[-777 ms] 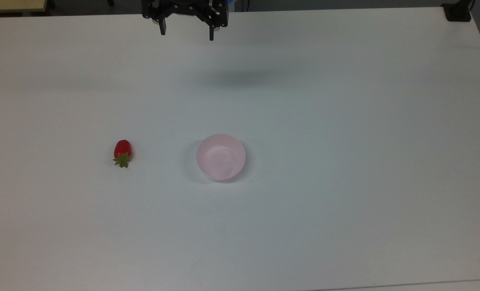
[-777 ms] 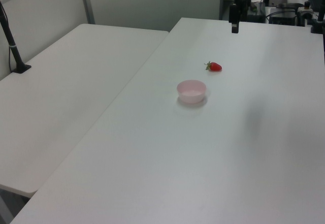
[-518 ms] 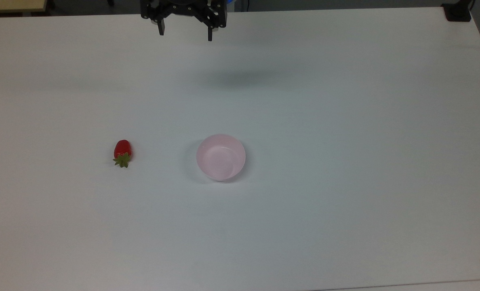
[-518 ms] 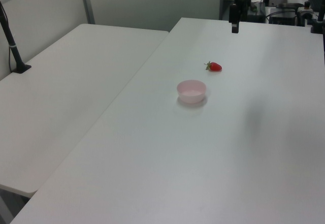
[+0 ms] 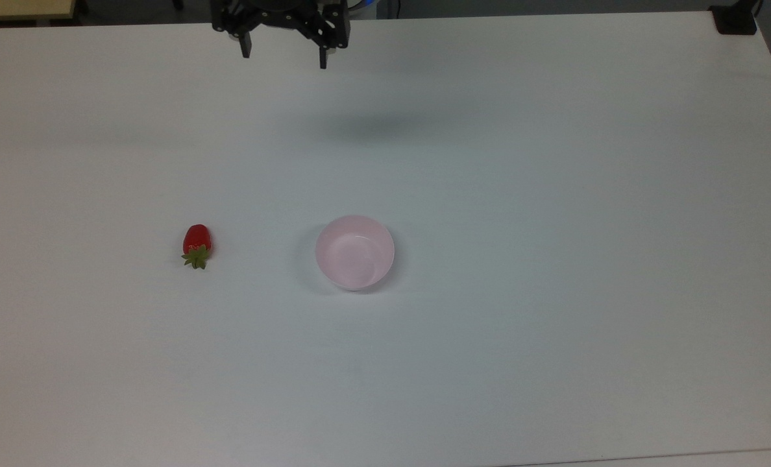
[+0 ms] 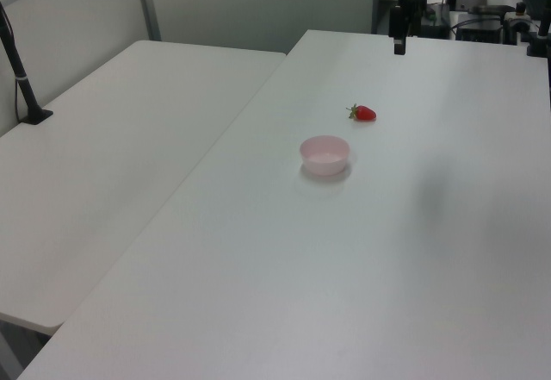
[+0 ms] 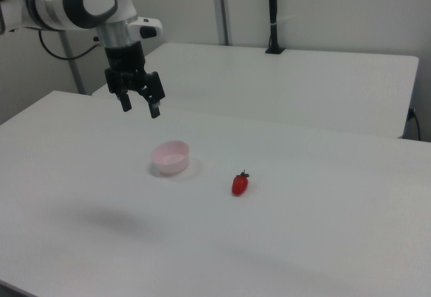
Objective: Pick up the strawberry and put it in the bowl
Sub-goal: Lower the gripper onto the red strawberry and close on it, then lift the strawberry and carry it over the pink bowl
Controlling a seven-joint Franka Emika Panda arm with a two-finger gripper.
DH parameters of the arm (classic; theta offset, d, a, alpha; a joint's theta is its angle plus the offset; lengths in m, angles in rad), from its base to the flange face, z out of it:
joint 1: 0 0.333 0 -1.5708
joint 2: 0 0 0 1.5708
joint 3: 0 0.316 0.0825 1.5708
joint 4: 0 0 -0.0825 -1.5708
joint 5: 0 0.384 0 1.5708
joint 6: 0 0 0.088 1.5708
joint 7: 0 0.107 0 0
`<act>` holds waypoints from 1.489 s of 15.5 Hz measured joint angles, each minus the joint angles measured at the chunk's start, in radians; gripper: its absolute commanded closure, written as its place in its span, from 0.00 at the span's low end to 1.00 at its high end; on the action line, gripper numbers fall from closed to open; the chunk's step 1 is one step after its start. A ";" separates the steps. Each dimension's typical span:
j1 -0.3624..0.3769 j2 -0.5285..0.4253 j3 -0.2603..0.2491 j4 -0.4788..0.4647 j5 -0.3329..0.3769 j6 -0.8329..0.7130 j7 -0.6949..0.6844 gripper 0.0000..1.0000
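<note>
With its 2 fingers spread apart and empty, the black two-finger gripper should travel toward 7 o'clock in the top view, descending to straddle the small glossy red strawberry lying on its side at 9 o'clock of the round pale pink bowl.

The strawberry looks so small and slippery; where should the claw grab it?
Probably across the red body of the strawberry, coming straight down from above. It lies on its side on the table, its leafy cap toward the top view's bottom, nothing beside it. The gripper is open.

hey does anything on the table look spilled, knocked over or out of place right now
Nothing stands out. The strawberry lies on its side on the white table, apart from the upright, empty bowl. The open gripper hangs above the table, holding nothing.
</note>
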 measured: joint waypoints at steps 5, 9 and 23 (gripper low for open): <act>-0.086 0.060 -0.002 0.011 0.000 0.063 -0.061 0.00; -0.192 0.175 -0.003 0.023 0.000 0.202 -0.093 0.00; -0.253 0.537 0.002 0.083 0.000 0.560 -0.216 0.32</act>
